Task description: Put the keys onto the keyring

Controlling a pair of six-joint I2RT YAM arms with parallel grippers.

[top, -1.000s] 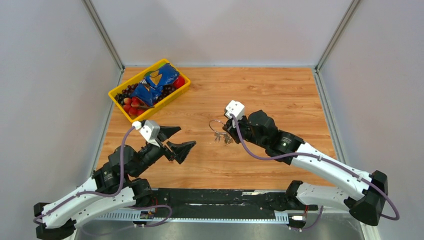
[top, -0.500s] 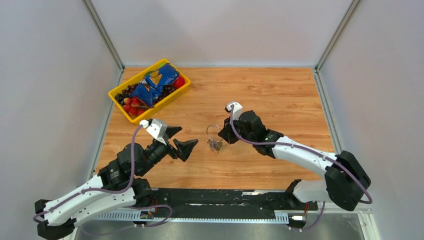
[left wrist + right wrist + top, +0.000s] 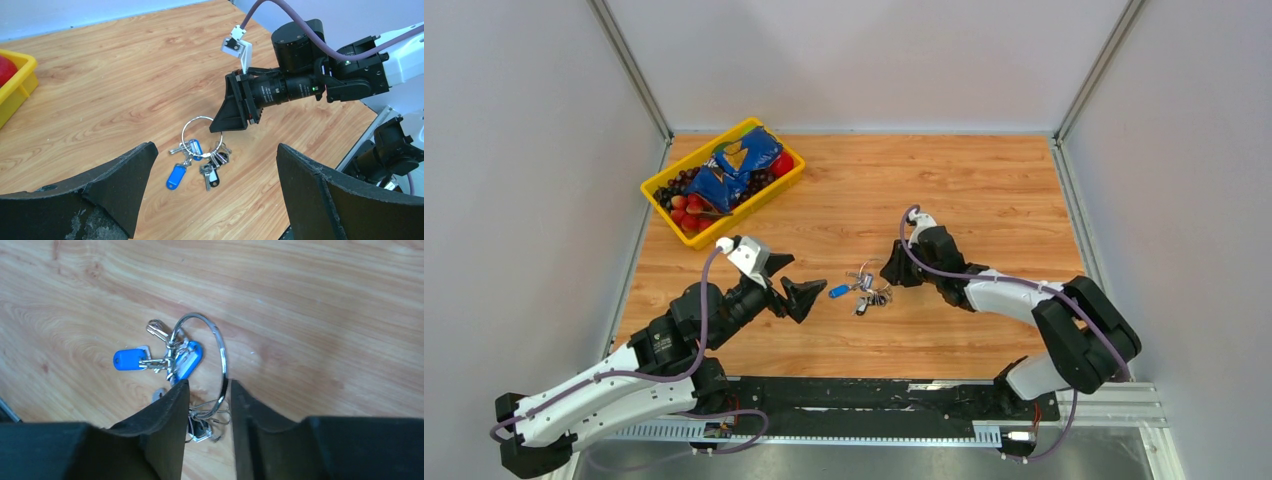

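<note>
Two arms reach in over the wooden table [image 3: 984, 190], and one keyring [image 3: 221, 352] lies flat on the boards between them, about mid-table. It is a single thin silver hoop. The keys [image 3: 207, 172] hang on it in one bunch at its near side. They overlap so much that I cannot count them exactly, though several silver blades show. Two blue pieces sit among them: one plain blue tag [image 3: 129, 360] sticking out toward the left arm, and one blue-and-white tag [image 3: 189, 360] lying inside the hoop.

The right gripper [image 3: 210, 387] is down at the table on the ring's right side. Its two fingers [image 3: 165, 415] stand slightly apart, and the ring's wire runs through the gap, close against one finger. The gap is wider than the wire, so nothing is pinched.

The left gripper [image 3: 802, 274] is just left of the bunch, above the boards and touching nothing. Its two fingers [image 3: 125, 175] are spread wide, and the ring shows between them in the left wrist view.

At the far left corner sits one yellow tray [image 3: 662, 215], well apart from the keys. It holds one crumpled blue bag [image 3: 734, 165], a heap of red strawberries [image 3: 686, 210] and some dark grapes [image 3: 669, 190].
</note>
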